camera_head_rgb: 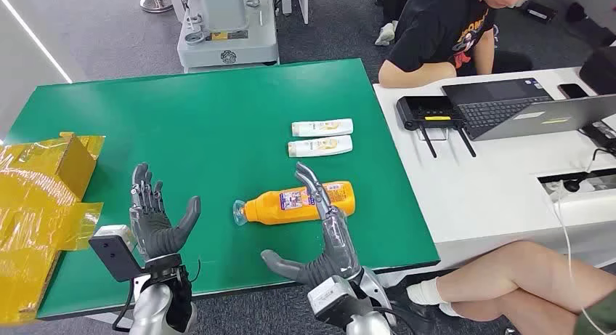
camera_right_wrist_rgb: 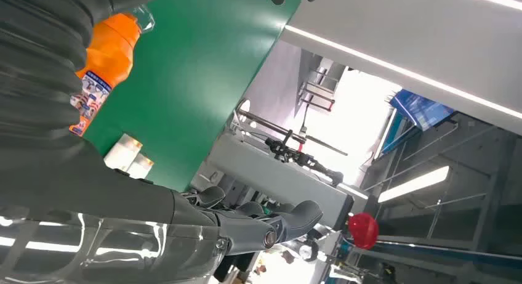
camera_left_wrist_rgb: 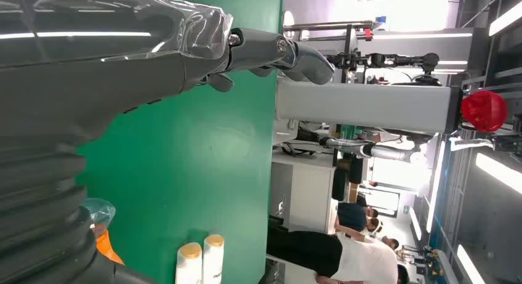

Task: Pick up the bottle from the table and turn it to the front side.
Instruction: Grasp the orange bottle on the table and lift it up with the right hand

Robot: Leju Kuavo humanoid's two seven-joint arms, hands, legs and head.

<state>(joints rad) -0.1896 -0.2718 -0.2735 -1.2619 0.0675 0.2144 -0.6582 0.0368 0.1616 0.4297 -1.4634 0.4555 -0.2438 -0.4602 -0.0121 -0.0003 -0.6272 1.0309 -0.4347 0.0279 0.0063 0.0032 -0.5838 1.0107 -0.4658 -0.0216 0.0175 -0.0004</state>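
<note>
Lying bottle [camera_head_rgb: 298, 202] (orange) under robot hand [camera_head_rgb: 330, 237]

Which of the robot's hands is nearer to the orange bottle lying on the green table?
Right. The right hand is raised open beside the orange bottle, its fingers overlapping it in the head view. The left hand is open, well away to its cap side.

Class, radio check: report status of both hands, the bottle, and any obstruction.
Left hand open, above table. Right hand open, fingers over the orange bottle, no grip yet. Bottle lying on its side. Two white tubes beyond, clear of it.
</note>
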